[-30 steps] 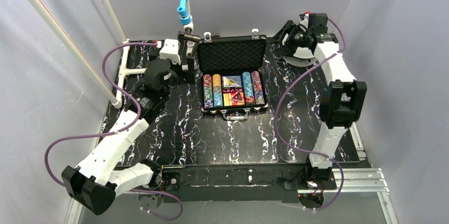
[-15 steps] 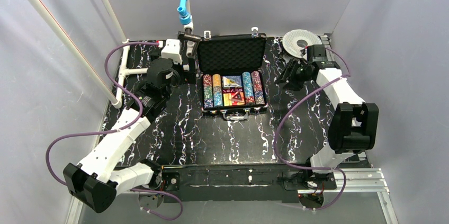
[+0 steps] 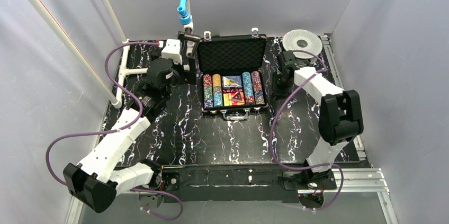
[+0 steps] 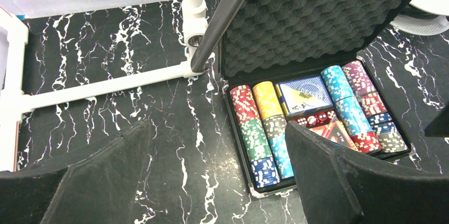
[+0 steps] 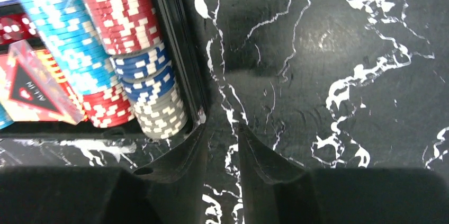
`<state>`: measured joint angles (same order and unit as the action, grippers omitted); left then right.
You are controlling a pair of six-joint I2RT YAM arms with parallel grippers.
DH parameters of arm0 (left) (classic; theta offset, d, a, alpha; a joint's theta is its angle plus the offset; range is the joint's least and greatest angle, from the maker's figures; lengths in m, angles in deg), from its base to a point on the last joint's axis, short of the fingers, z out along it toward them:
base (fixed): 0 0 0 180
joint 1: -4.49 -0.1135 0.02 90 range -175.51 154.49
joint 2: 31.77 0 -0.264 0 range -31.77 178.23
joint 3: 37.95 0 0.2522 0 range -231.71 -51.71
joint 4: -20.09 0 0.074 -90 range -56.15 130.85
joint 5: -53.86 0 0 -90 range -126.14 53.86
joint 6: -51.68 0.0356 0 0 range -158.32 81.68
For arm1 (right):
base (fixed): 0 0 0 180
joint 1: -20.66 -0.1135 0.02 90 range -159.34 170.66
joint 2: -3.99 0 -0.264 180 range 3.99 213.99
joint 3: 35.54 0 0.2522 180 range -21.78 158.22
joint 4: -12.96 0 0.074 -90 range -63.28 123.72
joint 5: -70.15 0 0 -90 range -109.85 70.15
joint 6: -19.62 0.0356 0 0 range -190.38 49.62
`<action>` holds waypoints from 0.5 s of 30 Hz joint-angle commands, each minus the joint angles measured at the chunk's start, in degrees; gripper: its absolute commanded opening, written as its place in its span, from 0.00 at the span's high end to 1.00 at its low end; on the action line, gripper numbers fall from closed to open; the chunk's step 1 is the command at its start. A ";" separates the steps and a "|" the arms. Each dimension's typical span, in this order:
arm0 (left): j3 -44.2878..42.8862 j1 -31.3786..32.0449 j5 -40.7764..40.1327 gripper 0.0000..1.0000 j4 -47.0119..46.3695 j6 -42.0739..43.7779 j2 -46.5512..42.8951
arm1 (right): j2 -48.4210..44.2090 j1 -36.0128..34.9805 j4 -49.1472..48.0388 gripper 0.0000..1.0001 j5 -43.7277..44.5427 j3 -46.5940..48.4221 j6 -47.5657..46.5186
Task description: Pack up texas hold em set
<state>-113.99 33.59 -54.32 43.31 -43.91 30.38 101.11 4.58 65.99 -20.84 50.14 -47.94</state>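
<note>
The black briefcase [image 3: 231,54] lies open at the back centre, its foam-lined lid upright. Its tray holds multicoloured chip rows [image 3: 233,90], a blue card deck [image 4: 304,94] and red dice [image 4: 317,119]. My left gripper [image 3: 182,73] hovers left of the case; in the left wrist view it [image 4: 216,126] is wide open and empty. My right gripper [image 3: 279,82] is low beside the case's right wall [image 5: 180,49]. In its wrist view it [image 5: 221,126] is nearly shut with a narrow gap, holding nothing, next to red, blue and grey chips [image 5: 124,17].
A round white spool [image 3: 299,41] lies at the back right corner, also in the left wrist view [image 4: 431,1]. A white pipe frame [image 3: 127,70] and a black rod [image 4: 217,23] stand left of the case. Grey walls enclose the table.
My right arm swung from the back right corner, over the spool, forward and left to the case's right side. The spool is now uncovered. The left arm barely moved.
</note>
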 commanded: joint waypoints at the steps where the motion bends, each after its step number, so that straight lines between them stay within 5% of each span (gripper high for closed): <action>1: -0.36 0.08 -0.02 0.01 0.23 0.13 -0.93 | 4.04 -1.78 -0.08 0.66 1.60 4.46 -3.22; 15: -0.26 0.08 0.16 0.01 0.17 0.26 -0.69 | 7.30 -5.11 -1.07 0.68 6.03 5.90 -2.41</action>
<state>-113.99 33.59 -54.32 43.31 -43.89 30.38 106.71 -0.53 65.57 -18.02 53.18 -49.78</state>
